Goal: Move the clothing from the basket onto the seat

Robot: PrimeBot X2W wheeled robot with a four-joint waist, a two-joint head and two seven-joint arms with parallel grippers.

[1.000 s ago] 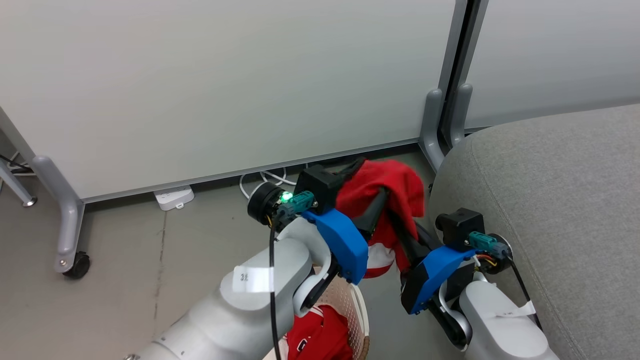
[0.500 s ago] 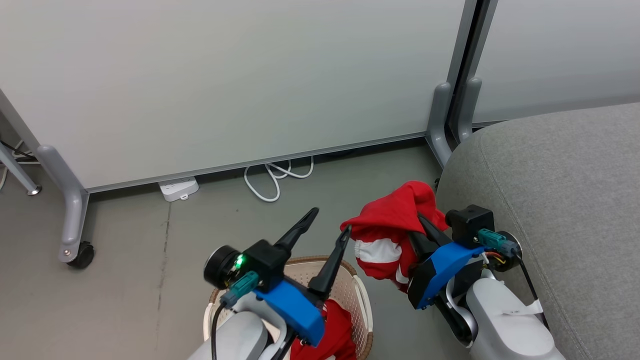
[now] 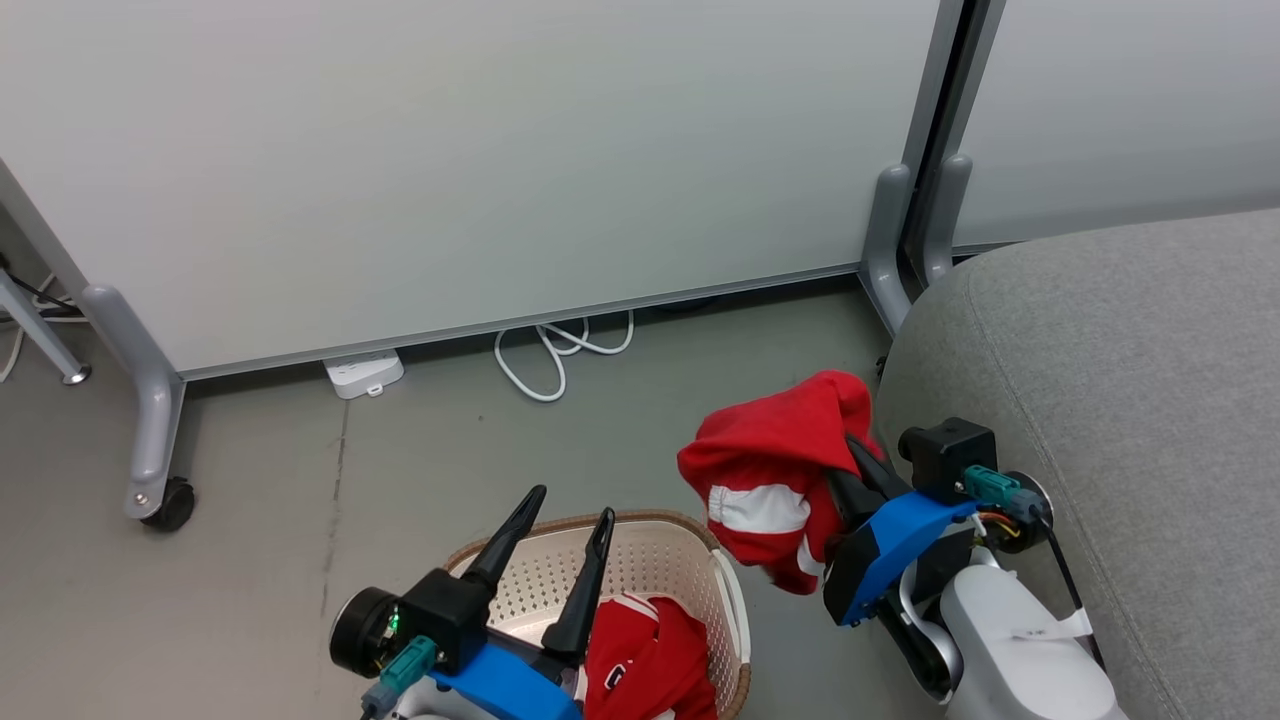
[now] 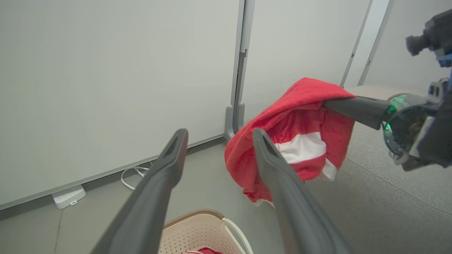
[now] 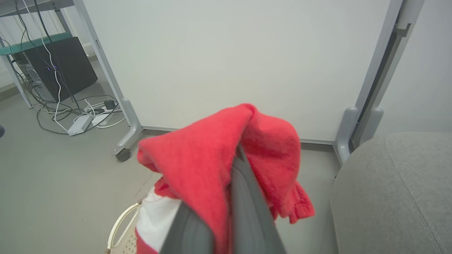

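Note:
My right gripper [image 3: 852, 452] is shut on a red garment [image 3: 775, 470] with white panels, which hangs in the air between the basket and the grey seat [image 3: 1120, 380]. In the right wrist view the red garment [image 5: 212, 158] drapes over my fingers [image 5: 243, 201]. The cream basket [image 3: 650, 560] stands on the floor at the bottom, and a second red garment [image 3: 645, 665] lies inside it. Above the basket my left gripper [image 3: 570, 505] is open and holds nothing. In the left wrist view the held garment [image 4: 293, 137] hangs to the right of my open left gripper [image 4: 219, 135].
A white partition wall on grey wheeled legs [image 3: 150, 420] stands behind. A white power strip [image 3: 362, 372] and a looped white cable [image 3: 560, 350] lie on the floor by it. More cables and a dark box [image 5: 60, 67] show at the left of the right wrist view.
My left gripper let go of the garment and dropped back down over the basket, open. The right gripper kept the garment. The camera shifted a little.

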